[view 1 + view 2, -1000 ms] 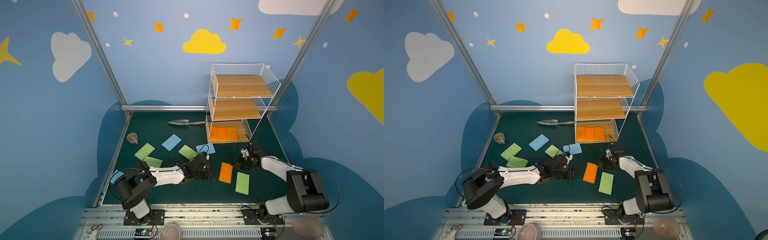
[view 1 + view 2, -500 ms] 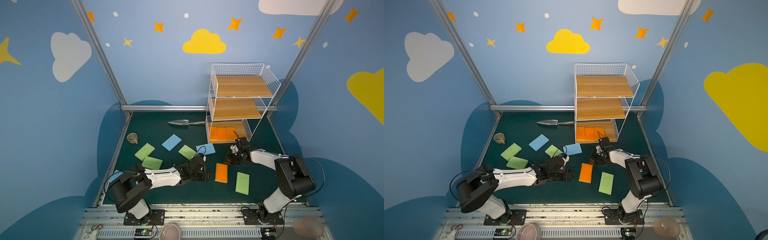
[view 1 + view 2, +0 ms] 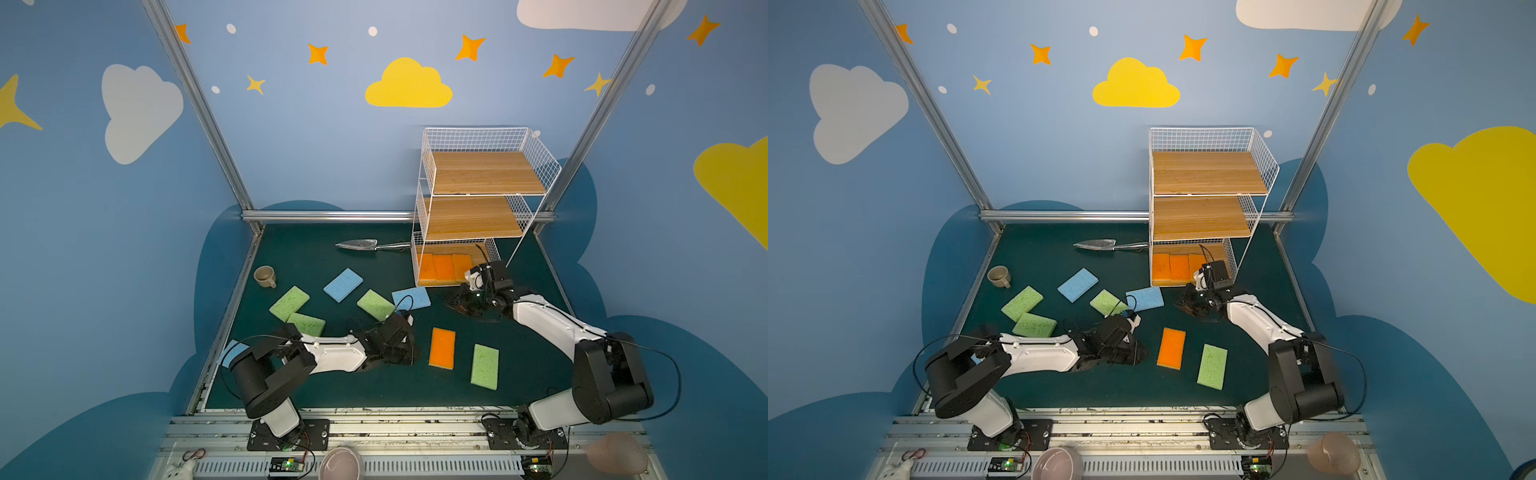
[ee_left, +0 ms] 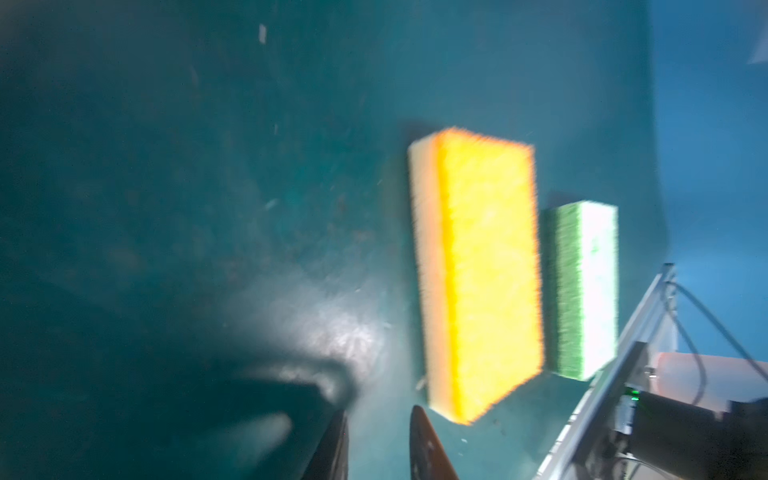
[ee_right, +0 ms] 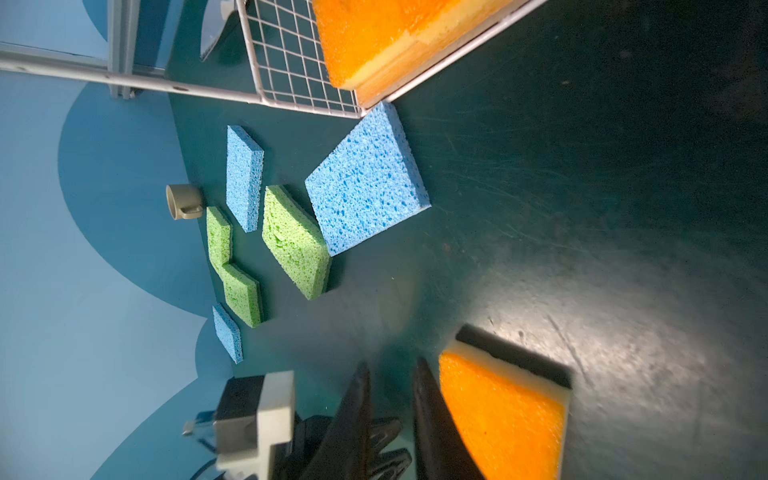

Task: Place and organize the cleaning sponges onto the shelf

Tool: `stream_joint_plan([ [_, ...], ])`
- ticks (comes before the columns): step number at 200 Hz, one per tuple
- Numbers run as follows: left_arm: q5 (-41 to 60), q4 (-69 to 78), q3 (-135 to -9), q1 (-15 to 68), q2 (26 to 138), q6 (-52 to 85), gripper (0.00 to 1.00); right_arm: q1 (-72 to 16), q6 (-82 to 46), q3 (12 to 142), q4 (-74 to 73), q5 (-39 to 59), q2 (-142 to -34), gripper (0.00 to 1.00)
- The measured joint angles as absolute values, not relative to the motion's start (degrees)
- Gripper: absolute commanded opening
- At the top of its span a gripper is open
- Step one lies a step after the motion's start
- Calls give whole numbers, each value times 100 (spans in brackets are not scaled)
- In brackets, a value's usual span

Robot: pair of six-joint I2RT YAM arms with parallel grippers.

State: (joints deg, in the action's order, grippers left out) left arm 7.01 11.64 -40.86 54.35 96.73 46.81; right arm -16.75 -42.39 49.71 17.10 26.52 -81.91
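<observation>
Near the middle of the table (image 3: 374, 386), your left claw (image 3: 409, 353) lies low over the mat, its jaws a little apart and empty. Just beside its tips, toward the right edge, the loose orange sponge (image 3: 441, 348) lies flat, its long side running from far to near. In the left wrist view a thin strip of mat shows between one fingertip (image 4: 426, 444) and that sponge. The near green sponge (image 3: 485, 366) lies parallel just beyond it, closer to the right and near edges.

Your right claw (image 3: 455, 301) hangs low in front of the shelf (image 3: 473, 139), jaws narrowly parted and gripping nothing. The loose orange sponge sits apart from it, toward the near edge. Beside this claw, toward the left edge, a blue sponge (image 3: 411, 298) lies with one corner at the shelf's front corner. Three orange sponges (image 3: 442, 266) lie side by side on the shelf's bottom tier.

Farther toward the left edge you have:
- a middle green sponge (image 3: 375, 304);
- a second blue sponge (image 3: 343, 284);
- a pair of green sponges (image 3: 289, 303) touching each other;
- a third blue sponge (image 3: 230, 353) at the left edge, partly hidden behind the left arm.

A beige cup (image 3: 265, 276) sits near the left edge. A metal trowel (image 3: 361, 245) lies by the far edge, handle toward the shelf.
</observation>
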Motion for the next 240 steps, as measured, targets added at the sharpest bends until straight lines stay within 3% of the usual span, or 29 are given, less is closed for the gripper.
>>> stream_joint_plan([
  [59,860,1503,-4735,5898,10379,4825,24,-1066,-4014,4274,2349,2862,-7065,42],
  [77,908,1575,-4969,6038,10600,4893,25,-932,-3922,4180,2571,2926,-6700,43],
  [117,941,1702,-5175,6152,10787,5004,36,-860,-3879,3861,2921,3089,-6222,39],
  [179,537,1428,-4530,6045,9795,4984,72,-1122,-4165,3249,2823,3197,-6292,25],
  [207,237,1199,-4292,6018,9190,4897,80,-1286,-4200,3249,2674,3194,-6807,25],
  [240,-40,991,-4014,5927,8731,4860,83,-1365,-4226,3236,2523,3153,-7170,27],
])
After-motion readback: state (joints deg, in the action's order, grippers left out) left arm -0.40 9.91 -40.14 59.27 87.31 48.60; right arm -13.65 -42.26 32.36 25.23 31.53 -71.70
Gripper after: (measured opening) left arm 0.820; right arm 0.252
